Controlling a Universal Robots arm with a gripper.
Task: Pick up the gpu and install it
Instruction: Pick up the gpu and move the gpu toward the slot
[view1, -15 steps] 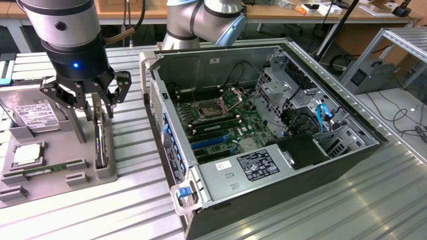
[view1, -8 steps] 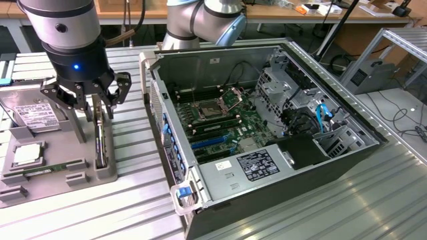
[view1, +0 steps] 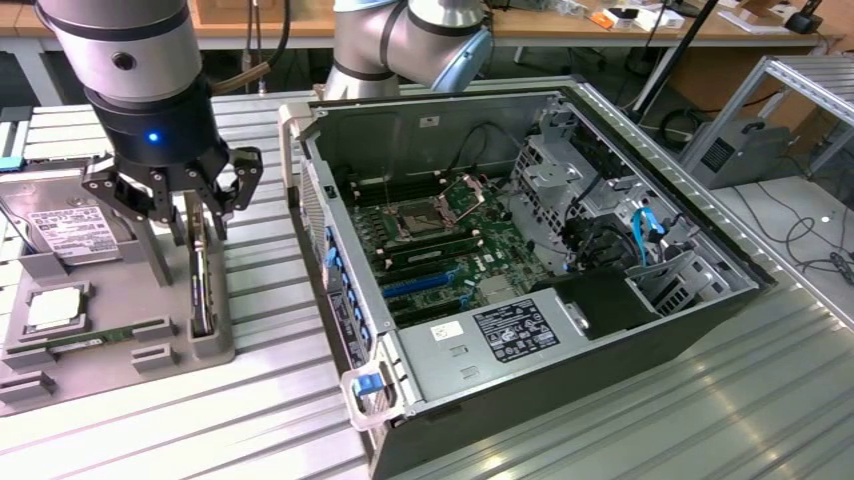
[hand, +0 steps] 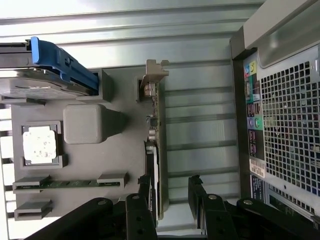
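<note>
A ribbed metal table (view1: 267, 420) carries everything, its slats running from the exterior view's left to its right. Two things lie directly on it. A grey tray (view1: 94, 372) sits flat at the exterior view's left. An open case (view1: 400, 125) lies on its side at the exterior view's right. They stand near each other but apart, with a bare strip of slats between them.

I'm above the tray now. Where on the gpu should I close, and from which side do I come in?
Probably best: take the gpu across its two flat faces, about mid-length on its upper long edge, coming straight down from above. It stands on edge in the grey holder, so only that thin edge is free. The open gripper hangs astride it.
</note>
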